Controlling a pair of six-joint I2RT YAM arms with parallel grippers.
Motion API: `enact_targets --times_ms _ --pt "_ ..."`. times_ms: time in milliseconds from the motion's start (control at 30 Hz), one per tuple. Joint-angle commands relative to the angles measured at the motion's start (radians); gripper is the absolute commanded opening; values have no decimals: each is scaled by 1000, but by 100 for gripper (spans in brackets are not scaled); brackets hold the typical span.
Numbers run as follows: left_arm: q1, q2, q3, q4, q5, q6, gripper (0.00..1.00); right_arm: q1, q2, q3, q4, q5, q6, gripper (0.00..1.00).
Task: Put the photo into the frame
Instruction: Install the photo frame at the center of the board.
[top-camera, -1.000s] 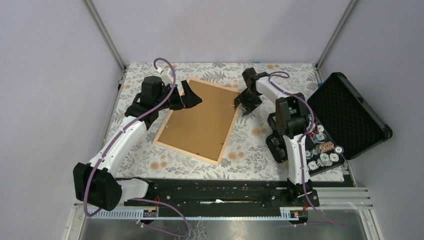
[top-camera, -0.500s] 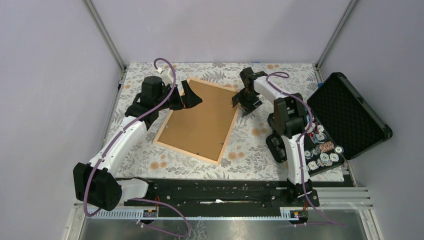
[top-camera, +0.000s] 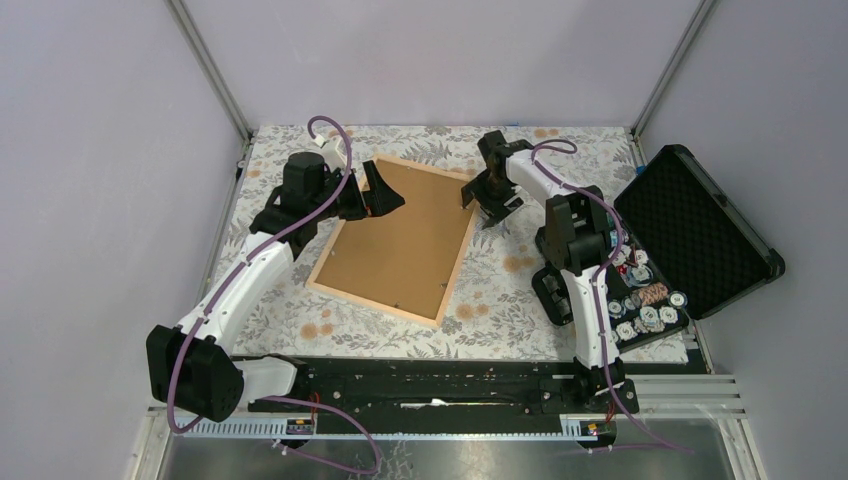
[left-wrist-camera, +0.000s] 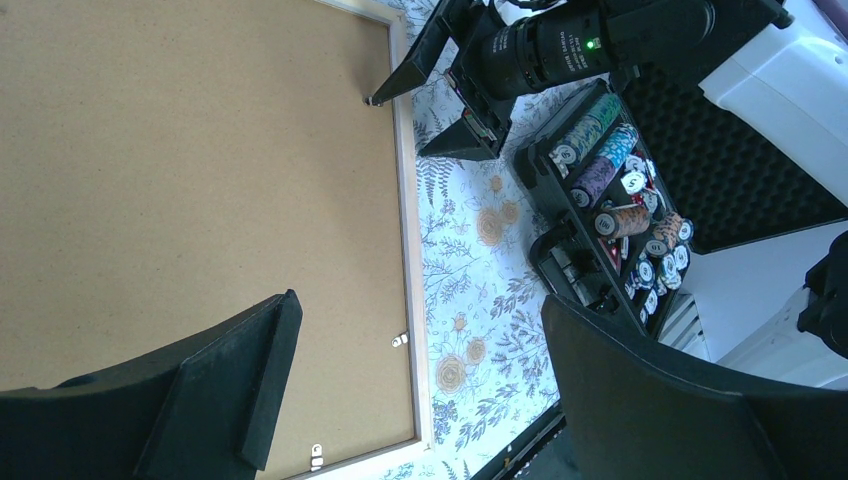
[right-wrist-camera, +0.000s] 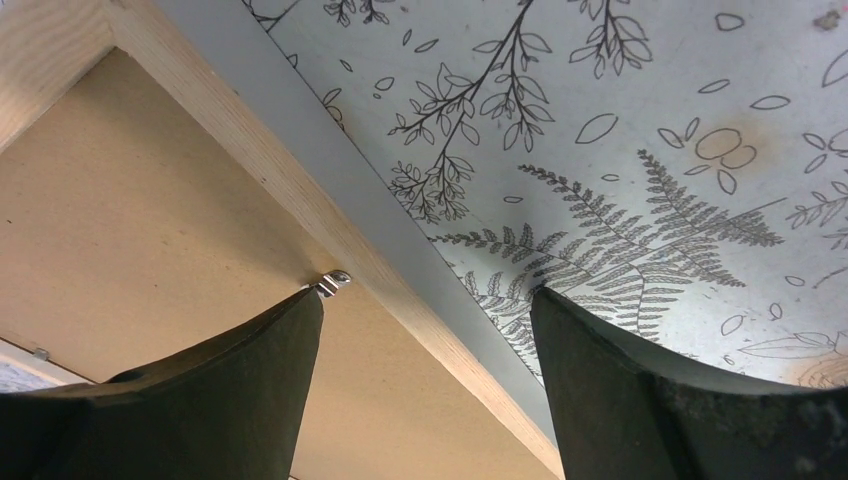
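top external: one frame, one photo brown-back-up inside, long axis running from the table's far edge toward near-left corner; left claw and right claw both released.

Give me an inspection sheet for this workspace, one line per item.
Surface: floral tablecloth, lying flat.
Job's things: frame lies back up; photo sits inside it, brown board back showing.
Clutter: open black case at the right edge, poker chips in its tray.
Grippers: left gripper open over the frame's far-left corner; right gripper open, straddling the far-right rail beside a metal tab.
Cables: purple cables loop along both arms.
Surroundings: plain walls; nothing else seen.
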Motion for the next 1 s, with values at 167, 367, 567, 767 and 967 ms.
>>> enact_targets --times_ms 167,367,567,767,967 --pt "-8 -23 32 37 29 8 99 9 -58 -41 28 37 36 84" --pt "-9 -27 31 37 25 9 99 9 35 60 -43 28 77 84" --pt "-11 -31 33 37 23 10 99 8 83 101 -81 39 121 85" --pt "-14 -30 33 35 27 11 99 17 88 96 -115 82 124 84" --pt "-14 -33 33 36 25 10 99 39 131 163 -159 119 108 83"
